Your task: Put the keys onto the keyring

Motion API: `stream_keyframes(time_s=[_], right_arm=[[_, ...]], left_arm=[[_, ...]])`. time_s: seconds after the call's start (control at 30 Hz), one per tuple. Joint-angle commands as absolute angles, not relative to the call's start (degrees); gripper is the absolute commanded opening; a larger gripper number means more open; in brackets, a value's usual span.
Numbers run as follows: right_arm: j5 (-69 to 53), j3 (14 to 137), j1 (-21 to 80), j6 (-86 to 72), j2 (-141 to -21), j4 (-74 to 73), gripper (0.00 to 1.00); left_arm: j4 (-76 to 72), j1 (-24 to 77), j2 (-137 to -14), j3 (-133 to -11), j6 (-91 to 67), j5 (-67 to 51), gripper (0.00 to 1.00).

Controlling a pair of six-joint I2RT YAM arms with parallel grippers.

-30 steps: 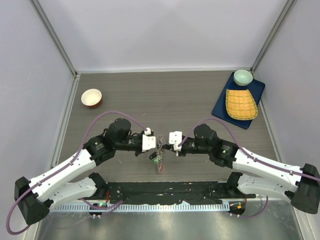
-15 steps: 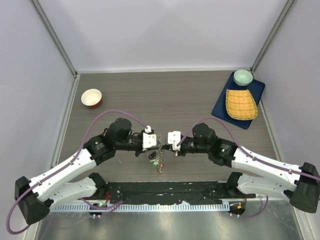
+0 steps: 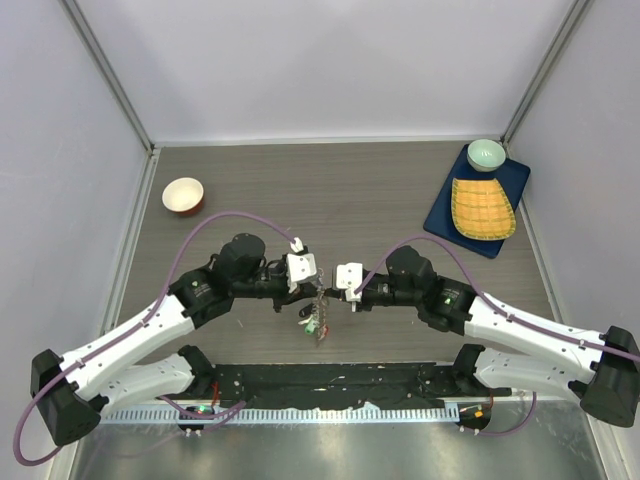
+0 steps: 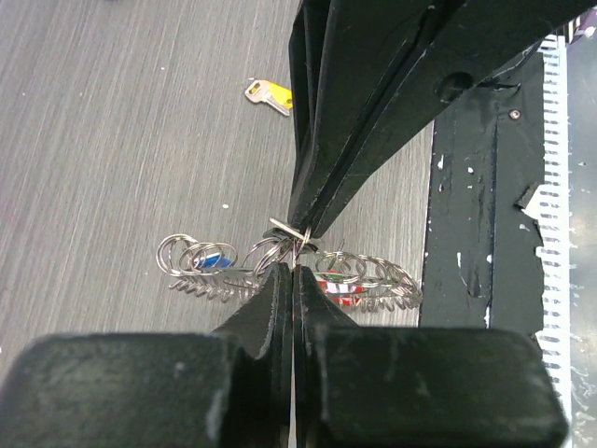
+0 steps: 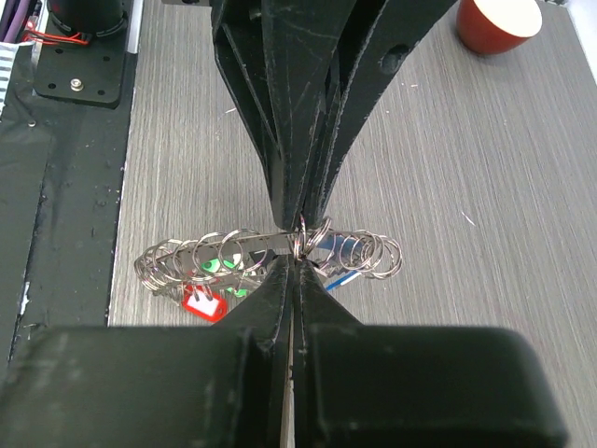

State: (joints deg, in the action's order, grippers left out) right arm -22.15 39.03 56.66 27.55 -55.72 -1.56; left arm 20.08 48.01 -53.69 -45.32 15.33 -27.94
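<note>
While you held both arms tip to tip, little changed over the last second. The left claw (image 4: 292, 273) stayed pressed shut, its tips pinching the keyring (image 5: 252, 241). The right claw (image 5: 297, 266) was shut too, and it met the left one nose to nose on the same ring. In the left wrist view the right claw's tips nipped a small loop at the top of the bunch. I could not tell whether that loop was part of the ring itself or belonged to a key.

What did shift was your left wrist. Compared with a second earlier, its white block sat a little farther from the arm bases and had turned, and the cable plug behind it stood farther out as well. The right claw had stayed in place, though the gap between the two white blocks looked narrower. The bunch itself had not moved. It hung just under the meeting tips, with the keys (image 4: 201, 261) fanned out to either side of them, above the table (image 4: 112, 140).

One loose key (image 4: 268, 93) with a yellow tag lay on the table ahead of the left claw, a little to its left and well apart from the ring. A red bowl (image 5: 499, 23) stood far ahead of the right claw, off to its right.
</note>
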Motion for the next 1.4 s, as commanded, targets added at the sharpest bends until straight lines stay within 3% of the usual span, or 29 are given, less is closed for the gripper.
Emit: stream_keyframes(time_s=[0.0,0.67,0.87,1.13,1.27,1.37], right_arm=[[-23.47,41.84,57.04,28.12,-54.49,0.97,0.01],[-22.24,41.31,56.95,28.3,-56.25,0.7,0.01],[-19.87,40.61,57.04,26.98,-56.51,3.34,0.01],[-18.1,42.71,57.04,26.89,-57.74,4.57,0.01],[-17.84,44.38,57.04,27.51,-59.15,2.99,0.01],[-17.32,45.44,57.04,27.77,-59.76,1.67,0.01]], left_arm=[[16.53,48.25,-53.35,-48.16,11.7,-26.89,0.0],[-0.34,48.25,-44.39,-39.56,-7.73,-12.85,0.0],[-15.88,48.25,-37.01,-29.37,-14.48,-2.48,0.0],[-34.44,48.25,-33.58,-17.41,-20.56,-0.44,0.01],[-37.18,48.25,-32.18,-14.59,-21.62,3.69,0.08],[-35.08,48.34,-30.85,-14.68,-21.53,4.31,0.21]])
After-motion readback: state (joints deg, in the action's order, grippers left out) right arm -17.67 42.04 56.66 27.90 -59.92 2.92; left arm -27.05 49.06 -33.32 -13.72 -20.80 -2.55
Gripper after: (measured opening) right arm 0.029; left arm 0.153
